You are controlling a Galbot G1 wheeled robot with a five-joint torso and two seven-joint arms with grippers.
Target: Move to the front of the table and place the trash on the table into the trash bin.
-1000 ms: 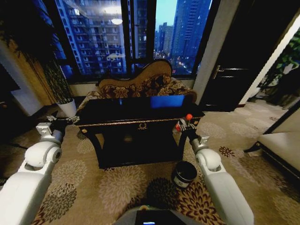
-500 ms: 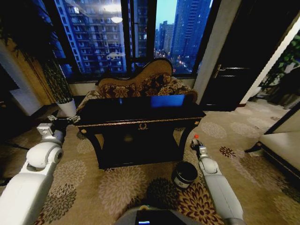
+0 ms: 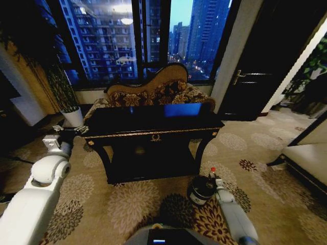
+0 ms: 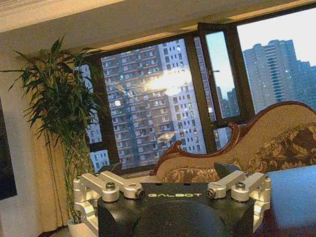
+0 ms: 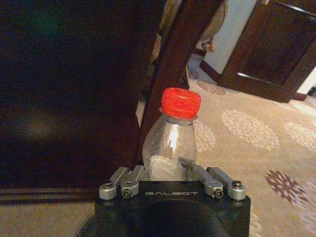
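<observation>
The black table (image 3: 153, 121) with gold trim stands straight ahead. My right gripper (image 3: 212, 177) hangs low by the table's right front leg, just right of the dark round trash bin (image 3: 201, 189) on the carpet. It is shut on the trash, a clear plastic bottle (image 5: 170, 143) with a red cap (image 3: 212, 169), held upright between the fingers of the right gripper (image 5: 170, 170). The table leg (image 5: 173, 59) rises close behind the bottle. My left gripper (image 3: 72, 131) waits open at the table's left corner, and the left gripper (image 4: 170, 170) holds nothing.
Behind the table are a patterned curved-back sofa (image 3: 153, 91) and tall windows. A white plant pot (image 3: 74, 117) stands at the back left, a dark door (image 3: 250, 76) at the back right, and pale furniture (image 3: 306, 158) on the right. Flowered carpet surrounds the bin.
My right arm has come down with the bottle from the table's right corner to a low spot above the floor beside the bin. The left arm has stayed in place.
</observation>
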